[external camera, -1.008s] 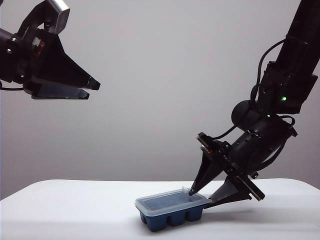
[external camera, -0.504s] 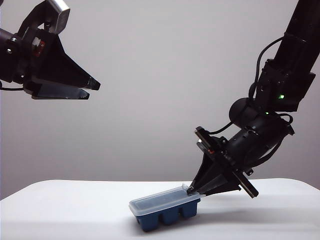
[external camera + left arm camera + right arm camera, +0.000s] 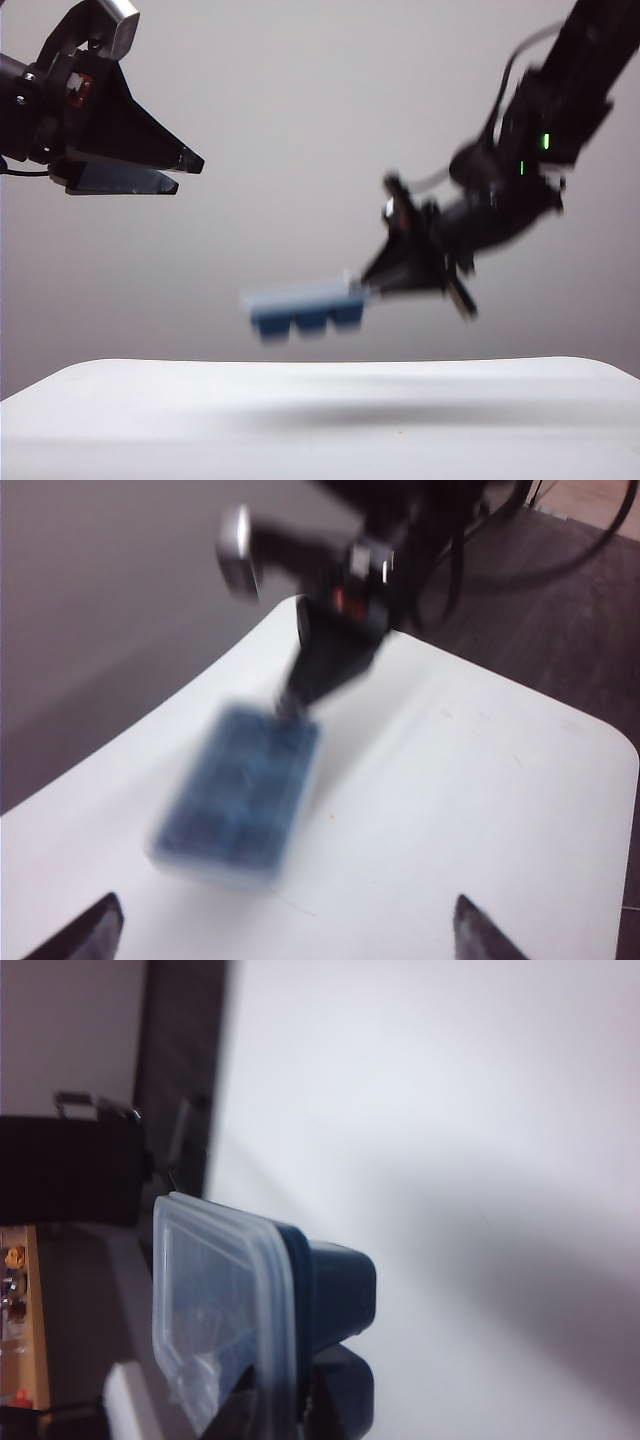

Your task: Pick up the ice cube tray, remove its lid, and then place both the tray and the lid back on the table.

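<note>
The ice cube tray [image 3: 335, 1285] looks like smooth, soft navy plastic with a dull sheen, and the lid [image 3: 225, 1310] on it is thin frosted translucent plastic. The table [image 3: 320, 420] is a plain white matt surface. Both the left hand [image 3: 185, 170] and right hand [image 3: 365, 288] have matt black, hard-looking fingers.

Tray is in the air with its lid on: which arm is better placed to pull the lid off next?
Probably the left. The right gripper is shut on one end of the ice cube tray, held clear above the table. The left gripper hangs open and empty, facing the lid.
</note>
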